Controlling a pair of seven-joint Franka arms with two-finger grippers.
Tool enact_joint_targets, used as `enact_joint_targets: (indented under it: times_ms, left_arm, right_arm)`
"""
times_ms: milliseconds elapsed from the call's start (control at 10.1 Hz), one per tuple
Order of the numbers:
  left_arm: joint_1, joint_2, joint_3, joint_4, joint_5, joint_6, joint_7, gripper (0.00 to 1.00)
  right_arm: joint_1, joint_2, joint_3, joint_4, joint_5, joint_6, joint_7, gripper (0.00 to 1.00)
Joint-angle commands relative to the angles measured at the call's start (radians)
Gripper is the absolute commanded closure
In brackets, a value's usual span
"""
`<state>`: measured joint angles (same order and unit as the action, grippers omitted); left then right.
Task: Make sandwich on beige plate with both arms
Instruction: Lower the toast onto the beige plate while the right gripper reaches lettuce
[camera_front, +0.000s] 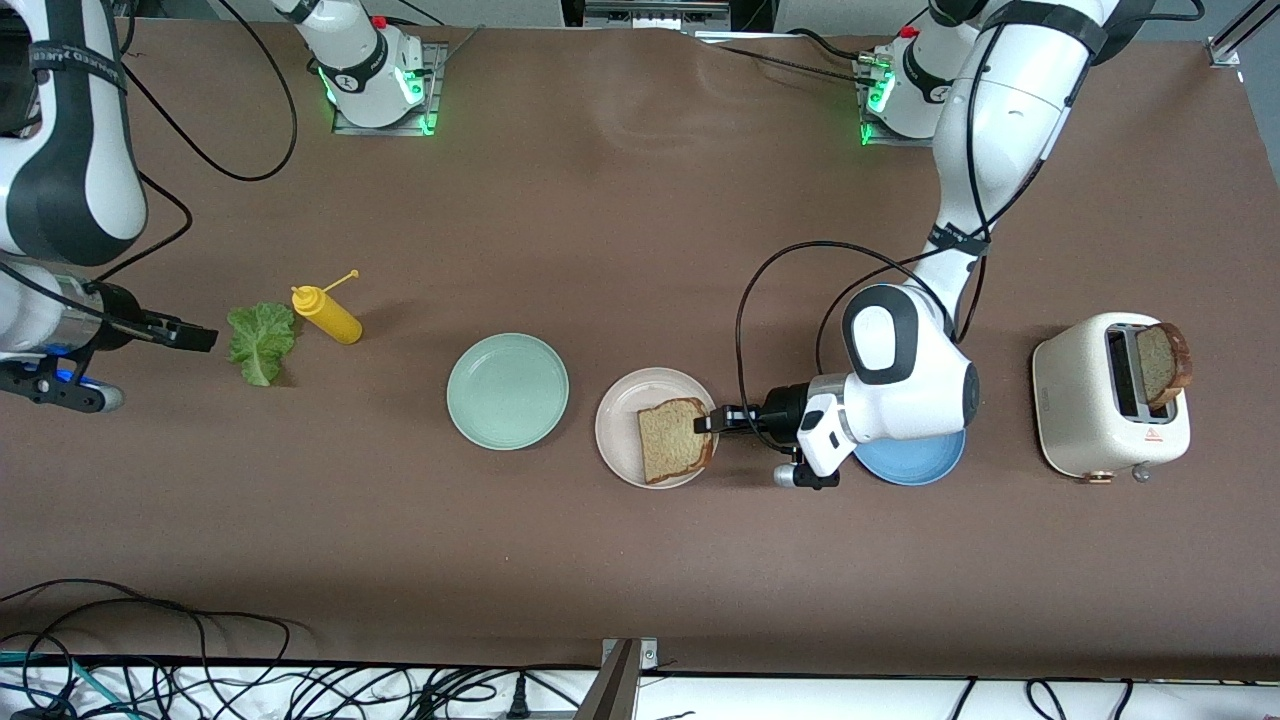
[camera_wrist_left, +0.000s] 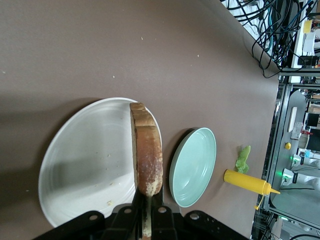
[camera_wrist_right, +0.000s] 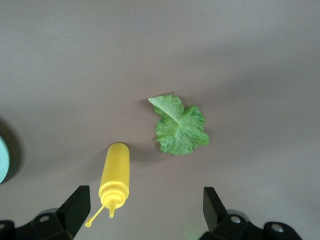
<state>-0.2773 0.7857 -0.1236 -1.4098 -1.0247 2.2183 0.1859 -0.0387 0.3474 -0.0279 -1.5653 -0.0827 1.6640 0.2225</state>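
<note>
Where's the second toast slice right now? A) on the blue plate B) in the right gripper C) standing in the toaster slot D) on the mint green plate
C: the second toast slice stands in the slot of the white toaster, toward the left arm's end of the table.

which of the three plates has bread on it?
None yet; the left claw holds a toast slice above the beige plate, between the mint green plate and the blue plate.
</note>
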Motion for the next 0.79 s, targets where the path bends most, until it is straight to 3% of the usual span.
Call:
enact_joint_targets:
  times_ms: [0,692]
  left_arm:
    - [-0.043,0.026,0.015,0.045,-0.037,0.011,-0.067,1.0]
    - [-0.086,0.052,0.035,0.029,-0.034,0.011,-0.068,1.0]
  right_arm:
    - [-0.018,-0.016,-0.01,-0.126,-0.014,0.138,-0.047,0.0]
    - [-0.033,0.107,-0.055,-0.257,-0.012,0.319,-0.124,0.0]
